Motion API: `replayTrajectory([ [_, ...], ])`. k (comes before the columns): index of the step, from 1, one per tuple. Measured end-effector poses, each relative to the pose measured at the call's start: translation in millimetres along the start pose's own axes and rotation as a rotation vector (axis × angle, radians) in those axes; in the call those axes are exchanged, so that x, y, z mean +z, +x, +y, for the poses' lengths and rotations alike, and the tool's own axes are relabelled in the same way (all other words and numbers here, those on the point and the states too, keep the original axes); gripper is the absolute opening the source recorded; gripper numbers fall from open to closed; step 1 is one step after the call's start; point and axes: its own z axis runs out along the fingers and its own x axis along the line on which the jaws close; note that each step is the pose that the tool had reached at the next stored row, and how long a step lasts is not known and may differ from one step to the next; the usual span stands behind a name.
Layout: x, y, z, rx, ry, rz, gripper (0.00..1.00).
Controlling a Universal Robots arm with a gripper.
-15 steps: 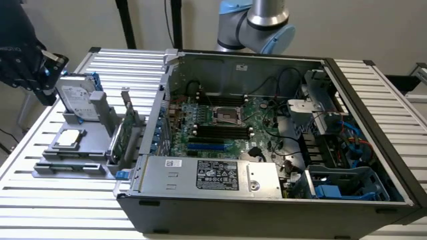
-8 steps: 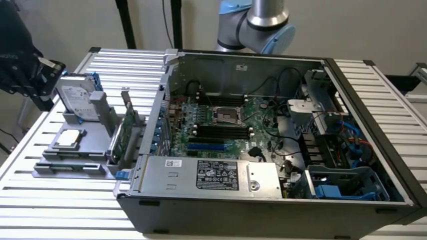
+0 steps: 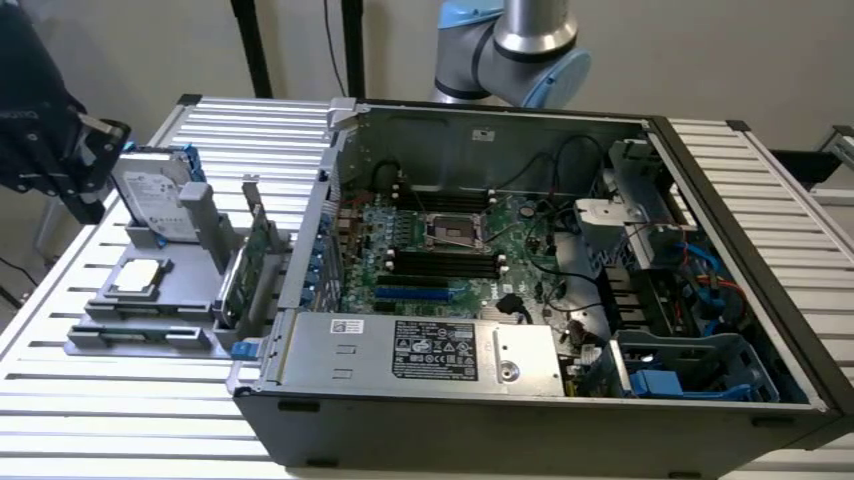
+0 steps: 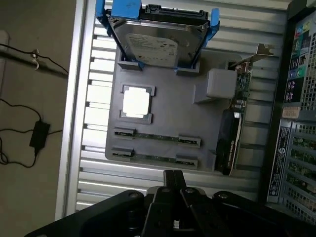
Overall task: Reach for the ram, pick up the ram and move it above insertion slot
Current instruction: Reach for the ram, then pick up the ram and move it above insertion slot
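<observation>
Two ram sticks, thin and green, lie side by side in grooves of the grey holder. One ram stick is on the CPU's side and the other ram stick is nearer my fingers. In the exterior view the ram sits at the holder's front edge. My black gripper hangs above the slatted table just off the holder, shut, with nothing in it. In the exterior view the gripper is high at the far left, beside the hard drive. The dark memory slots lie on the motherboard inside the open case.
The holder also carries a hard drive in blue brackets, a CPU and an upright expansion card. The open computer case fills the exterior view's right, with cables and a power supply inside. A cable lies on the floor.
</observation>
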Motion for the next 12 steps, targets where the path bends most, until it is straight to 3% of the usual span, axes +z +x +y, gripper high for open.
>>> replayTrajectory([
  [12, 1.3, -0.1, -0.1, -0.218, 0.0018, 0.0082, 0.11],
])
